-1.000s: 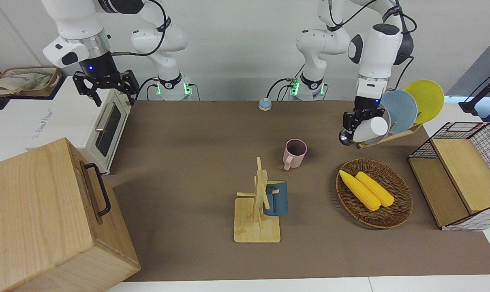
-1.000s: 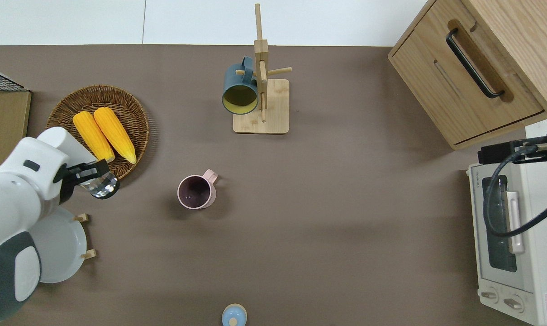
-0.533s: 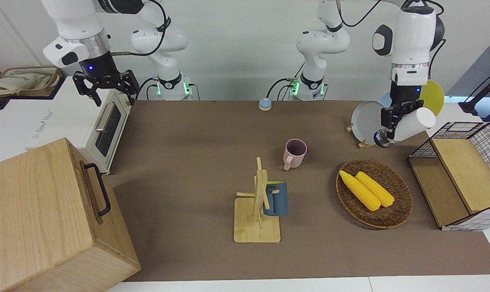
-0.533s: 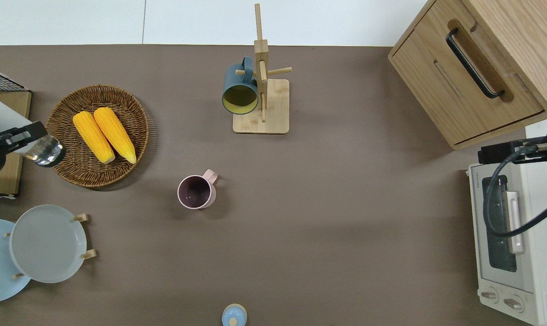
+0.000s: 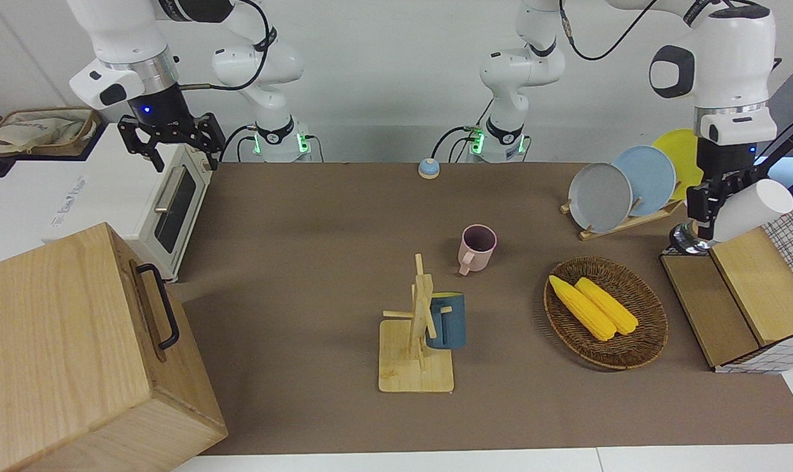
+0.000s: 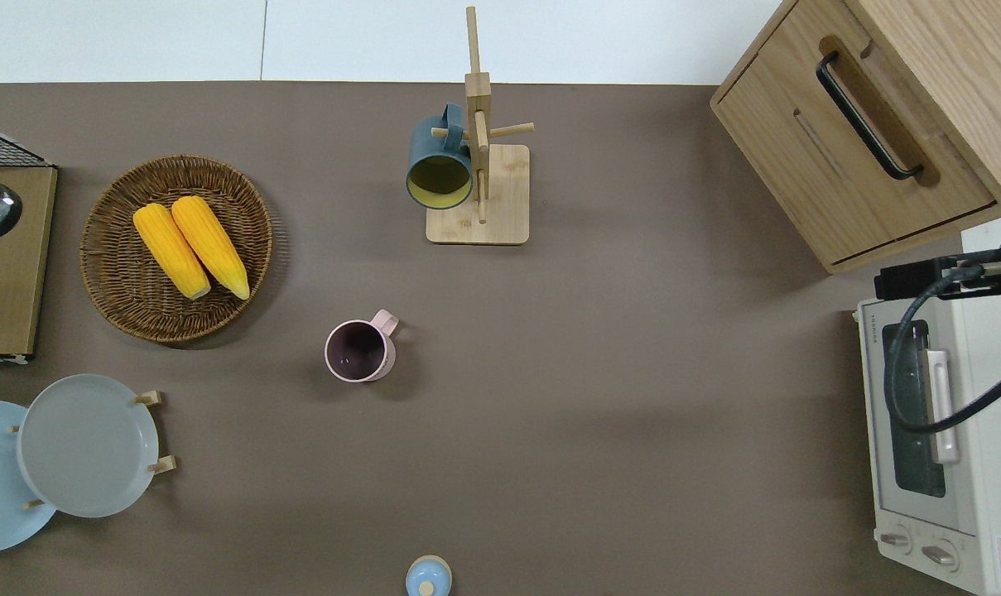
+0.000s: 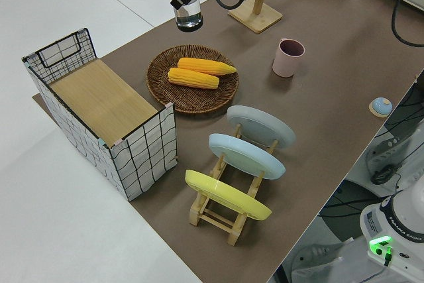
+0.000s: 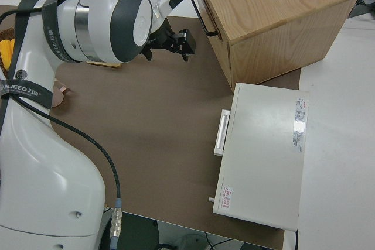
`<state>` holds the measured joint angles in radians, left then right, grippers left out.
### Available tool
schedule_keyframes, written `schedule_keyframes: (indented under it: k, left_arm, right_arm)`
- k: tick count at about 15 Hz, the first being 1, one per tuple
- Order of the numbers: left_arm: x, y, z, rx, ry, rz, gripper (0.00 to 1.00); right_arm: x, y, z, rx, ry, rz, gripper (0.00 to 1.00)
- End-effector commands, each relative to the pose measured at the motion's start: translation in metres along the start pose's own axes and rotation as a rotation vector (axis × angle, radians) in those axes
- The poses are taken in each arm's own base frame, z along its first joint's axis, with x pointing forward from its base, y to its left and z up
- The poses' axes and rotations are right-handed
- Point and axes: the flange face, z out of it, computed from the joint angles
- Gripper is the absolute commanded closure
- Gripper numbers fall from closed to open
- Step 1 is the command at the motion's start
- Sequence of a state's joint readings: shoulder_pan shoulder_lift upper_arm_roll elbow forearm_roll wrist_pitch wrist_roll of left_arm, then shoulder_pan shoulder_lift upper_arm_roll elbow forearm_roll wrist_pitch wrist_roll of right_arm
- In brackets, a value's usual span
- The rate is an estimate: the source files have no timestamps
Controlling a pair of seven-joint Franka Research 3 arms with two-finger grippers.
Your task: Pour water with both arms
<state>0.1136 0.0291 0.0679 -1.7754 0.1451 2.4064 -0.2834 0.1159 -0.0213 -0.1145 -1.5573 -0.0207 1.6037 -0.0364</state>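
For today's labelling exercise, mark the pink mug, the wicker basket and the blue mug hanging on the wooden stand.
pink mug (image 5: pixel 478 249), front view, on its outer wall.
wicker basket (image 6: pixel 119 308), overhead view, on its bare woven rim.
blue mug (image 5: pixel 450 324), front view, on its side wall.

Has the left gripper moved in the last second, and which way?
Yes. The left gripper, shut on a white cylinder with a clear end, has swung from beside the plate rack toward the left arm's end, and now hangs over the wire basket.
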Motion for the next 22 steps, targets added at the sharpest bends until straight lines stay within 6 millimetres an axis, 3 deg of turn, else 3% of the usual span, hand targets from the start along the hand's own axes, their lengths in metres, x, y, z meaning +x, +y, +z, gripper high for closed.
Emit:
schedule_keyframes:
  k: [1, 5, 11, 18, 22]
  left_arm:
    - [0.031, -0.045, -0.004, 0.049, 0.052, 0.078, 1.00]
    - [0.038, -0.081, -0.004, 0.006, 0.084, 0.114, 1.00]
    - [0.045, -0.137, 0.010, -0.040, 0.180, 0.165, 1.00]
    - [0.034, -0.202, 0.032, -0.121, 0.216, 0.233, 1.00]
    - [0.022, -0.235, 0.057, -0.152, 0.228, 0.250, 1.00]
  right_arm:
    - [-0.002, 0.000, -0.003, 0.008, 0.000, -0.012, 0.009]
    - [-0.002, 0.000, -0.003, 0.008, 0.000, -0.011, 0.009]
    - [-0.002, 0.000, -0.003, 0.008, 0.000, -0.011, 0.009]
    - [-0.002, 0.000, -0.003, 0.008, 0.000, -0.011, 0.009]
    - [-0.002, 0.000, -0.003, 0.008, 0.000, -0.011, 0.009]
